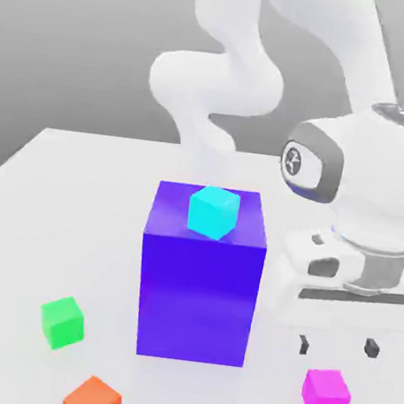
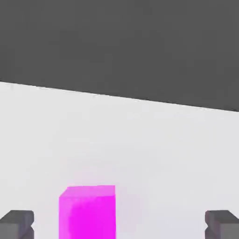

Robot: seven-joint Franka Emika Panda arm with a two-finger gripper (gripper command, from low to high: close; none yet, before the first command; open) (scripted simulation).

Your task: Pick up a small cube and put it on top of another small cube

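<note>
Magenta cube [image 1: 325,394] on table [image 1: 29,184] | pincer [image 1: 337,348] wide, above it | nothing held

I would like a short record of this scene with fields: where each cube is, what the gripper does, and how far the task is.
magenta cube: on the table, just below the gripper, not held
green cube: on the table, toward the exterior view's left of the blue block
cyan cube: on top of the blue block
orange cube: on the table, near the green cube
gripper: open, above the magenta cube, fingertips apart
task: magenta cube not yet picked up
</note>
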